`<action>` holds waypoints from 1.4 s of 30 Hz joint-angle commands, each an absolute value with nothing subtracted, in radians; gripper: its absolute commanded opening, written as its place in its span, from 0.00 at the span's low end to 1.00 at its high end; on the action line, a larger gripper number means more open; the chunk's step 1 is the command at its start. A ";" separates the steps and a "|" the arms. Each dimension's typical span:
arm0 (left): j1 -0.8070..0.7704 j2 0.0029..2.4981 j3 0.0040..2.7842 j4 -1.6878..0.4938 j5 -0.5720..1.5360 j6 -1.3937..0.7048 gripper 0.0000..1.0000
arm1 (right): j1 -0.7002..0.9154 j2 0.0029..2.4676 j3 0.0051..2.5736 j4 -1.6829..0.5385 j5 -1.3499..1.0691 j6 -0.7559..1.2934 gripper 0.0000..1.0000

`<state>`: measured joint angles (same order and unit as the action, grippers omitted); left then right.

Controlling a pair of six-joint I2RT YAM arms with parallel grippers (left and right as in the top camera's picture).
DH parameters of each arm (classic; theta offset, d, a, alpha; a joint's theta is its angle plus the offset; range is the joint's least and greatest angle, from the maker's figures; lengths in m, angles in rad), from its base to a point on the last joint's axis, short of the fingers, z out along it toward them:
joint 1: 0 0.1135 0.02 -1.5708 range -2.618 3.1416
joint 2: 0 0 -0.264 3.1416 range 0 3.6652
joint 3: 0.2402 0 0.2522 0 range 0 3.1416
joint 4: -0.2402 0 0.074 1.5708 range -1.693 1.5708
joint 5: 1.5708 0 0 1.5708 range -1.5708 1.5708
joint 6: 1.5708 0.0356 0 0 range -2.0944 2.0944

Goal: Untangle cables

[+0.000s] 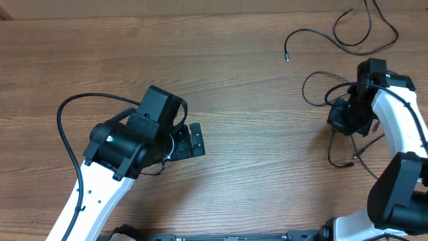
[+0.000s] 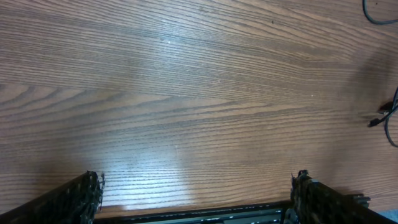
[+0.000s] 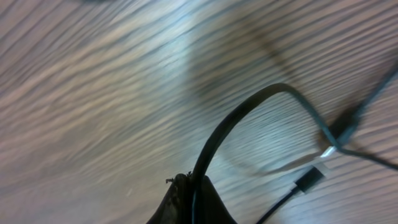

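Thin black cables lie tangled at the right of the table. One cable (image 1: 314,32) curls along the far edge and ends in a plug tip (image 1: 287,59). Another loop (image 1: 306,87) and a strand (image 1: 332,150) run under my right gripper (image 1: 344,120). In the right wrist view my right gripper (image 3: 193,183) is shut on a cable (image 3: 249,109) that arches up out of its fingers. A plug tip (image 3: 309,179) lies beside it. My left gripper (image 1: 194,140) stands open over bare wood at centre left, far from the cables, with nothing between its fingers (image 2: 87,193).
The left arm's own thick black cord (image 1: 63,117) loops out at the left. In the left wrist view a cable end (image 2: 382,118) shows at the right edge. The wooden table (image 1: 254,167) lies between the two arms.
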<state>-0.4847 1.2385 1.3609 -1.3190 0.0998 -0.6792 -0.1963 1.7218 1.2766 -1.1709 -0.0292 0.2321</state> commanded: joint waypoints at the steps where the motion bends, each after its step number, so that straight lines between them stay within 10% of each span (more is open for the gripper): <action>1: -0.490 1.243 1.357 -1.319 0.089 -0.688 1.00 | -0.196 1.719 1.243 -1.144 0.109 0.331 0.04; 18: -0.490 1.243 1.356 -1.319 0.089 -0.688 0.99 | -0.194 1.719 1.066 -0.990 -0.159 0.268 0.04; 22: -0.490 1.243 1.356 -1.319 0.089 -0.688 1.00 | -0.195 1.719 1.069 -0.985 -0.159 0.285 0.49; 27: -0.490 1.243 1.357 -1.319 0.089 -0.688 1.00 | -0.195 1.719 1.111 -1.015 -0.159 0.292 0.79; 42: -0.490 1.243 1.356 -1.319 0.089 -0.688 1.00 | -0.183 1.509 1.320 -1.273 -0.159 0.306 0.85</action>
